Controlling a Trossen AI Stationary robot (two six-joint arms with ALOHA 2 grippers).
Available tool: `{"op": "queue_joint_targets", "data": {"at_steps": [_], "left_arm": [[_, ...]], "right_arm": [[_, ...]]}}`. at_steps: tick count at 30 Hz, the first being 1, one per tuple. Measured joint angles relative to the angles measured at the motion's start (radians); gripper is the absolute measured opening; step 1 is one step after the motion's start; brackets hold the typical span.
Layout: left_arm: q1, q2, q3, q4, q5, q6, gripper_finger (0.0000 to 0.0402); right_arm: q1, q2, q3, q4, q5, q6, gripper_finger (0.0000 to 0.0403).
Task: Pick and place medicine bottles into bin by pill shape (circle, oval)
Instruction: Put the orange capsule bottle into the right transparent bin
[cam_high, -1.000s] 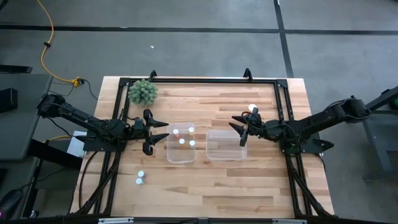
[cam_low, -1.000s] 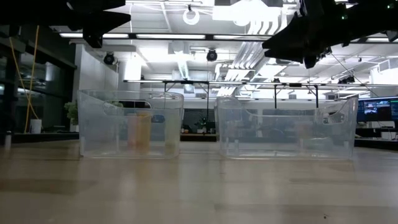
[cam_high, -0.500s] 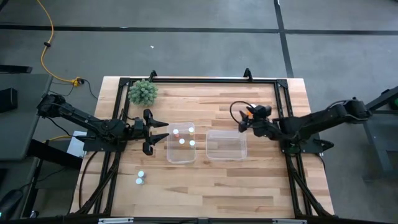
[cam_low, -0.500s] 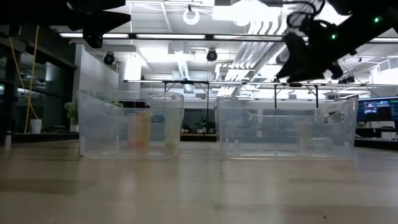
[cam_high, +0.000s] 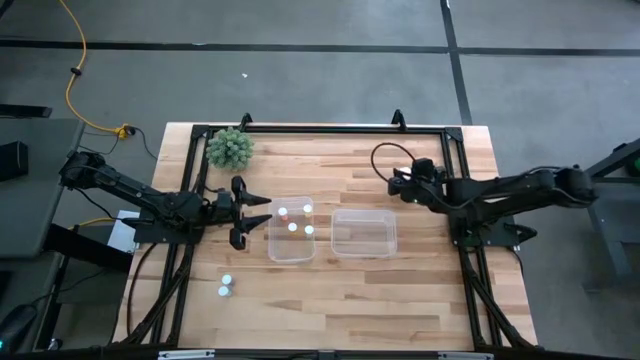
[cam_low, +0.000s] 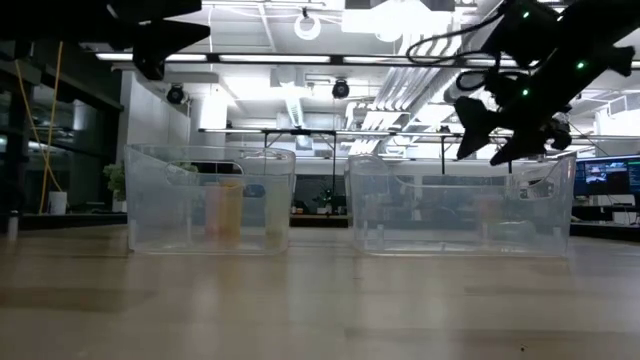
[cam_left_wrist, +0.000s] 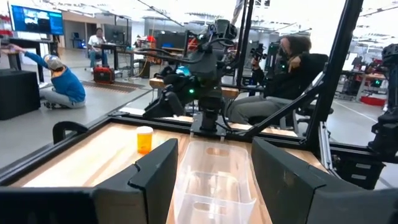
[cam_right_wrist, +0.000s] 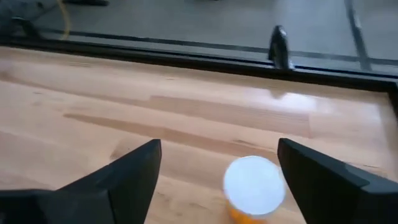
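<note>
An orange medicine bottle with a white cap (cam_right_wrist: 254, 183) stands upright on the wood at the far right of the table; it also shows in the left wrist view (cam_left_wrist: 144, 138). My right gripper (cam_right_wrist: 219, 148) is open above it, one finger on each side, touching nothing; it also shows in the high view (cam_high: 402, 182). Four white-capped bottles (cam_high: 293, 227) stand in the left clear bin (cam_high: 275, 250). Two more bottles (cam_high: 225, 286) stand on the table near the front left. My left gripper (cam_high: 252, 212) is open and empty beside the left bin.
The right clear bin (cam_high: 340, 250) stands next to the left bin at mid-table. A green spiky ball plant (cam_high: 230, 148) sits at the far left corner. A black frame rail (cam_high: 320, 128) runs along the far edge. People sit beyond the table in the left wrist view.
My right gripper has gone from over the right bin's far corner toward the table's far edge, has turned about and come lower, and now stands over the orange bottle. Its fingers have opened wider.
</note>
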Motion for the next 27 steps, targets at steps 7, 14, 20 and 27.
{"op": "queue_joint_targets", "data": {"at_steps": [7, 14, 20, 27], "left_arm": [[0.0, 0.0, 0.0, -0.018, 0.001, -0.022, 0.0195], [0.0, 0.0, 0.0, -0.017, 0.001, -0.015, 0.0195], [0.0, 0.0, 0.0, -0.017, 0.001, -0.023, 0.0195], [0.0, 0.0, 0.0, -0.016, 0.001, -0.023, 0.0195]], "right_arm": [[-0.11, 0.11, 0.0, 0.002, -0.031, 0.072, 0.0323], [-0.171, 0.202, -0.001, 0.026, -0.116, 0.099, 0.0323], [-0.175, 0.218, -0.001, 0.045, -0.142, 0.102, 0.0323], [-0.175, 0.218, -0.001, 0.039, -0.138, 0.136, 0.031]]}}
